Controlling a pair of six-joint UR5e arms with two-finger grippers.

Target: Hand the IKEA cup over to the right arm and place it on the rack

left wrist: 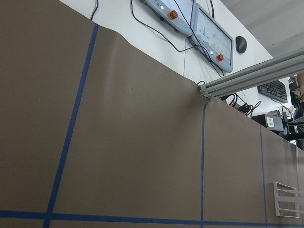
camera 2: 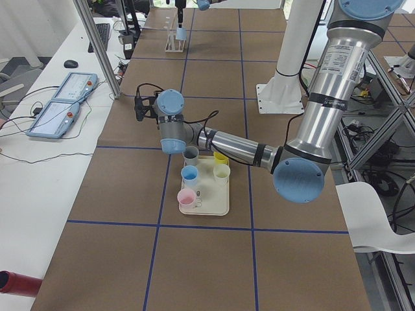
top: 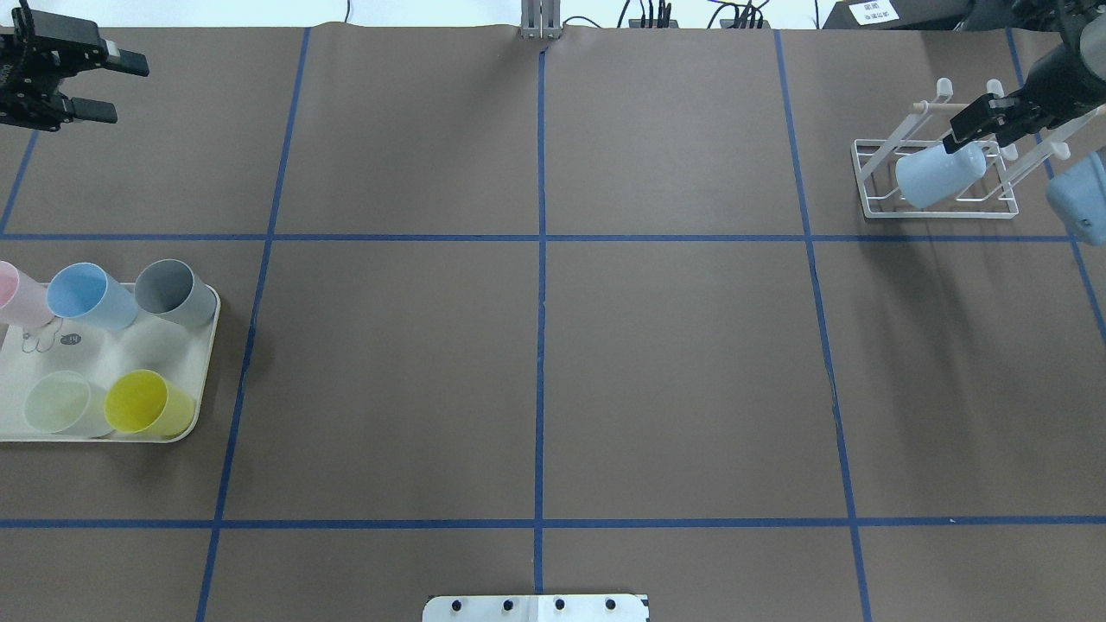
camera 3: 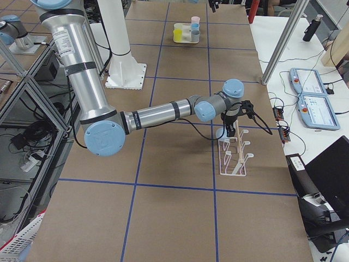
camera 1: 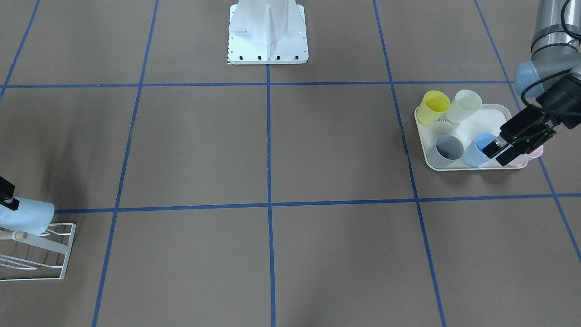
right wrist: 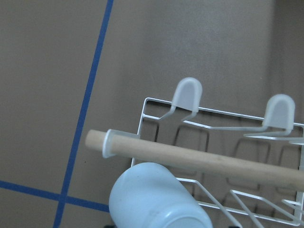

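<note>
A light blue IKEA cup (top: 937, 173) lies tilted on its side over the white wire rack (top: 873, 186) at the table's far right, its closed base pointing left. My right gripper (top: 981, 130) is at the cup's rim end, opening to let it go. In the right wrist view the cup's base (right wrist: 156, 199) sits just below the rack's wooden dowel (right wrist: 228, 164). In the front view the cup (camera 1: 27, 215) rests above the rack (camera 1: 63, 254). My left gripper (top: 99, 86) hangs high at the far left, open and empty.
A cream tray (top: 203, 363) at the left holds pink (top: 17, 298), blue (top: 82, 294), grey (top: 173, 289), pale green (top: 56, 402) and yellow (top: 143, 406) cups. The robot's white base (camera 1: 268, 34) stands mid-table. Blue tape lines cross the brown table.
</note>
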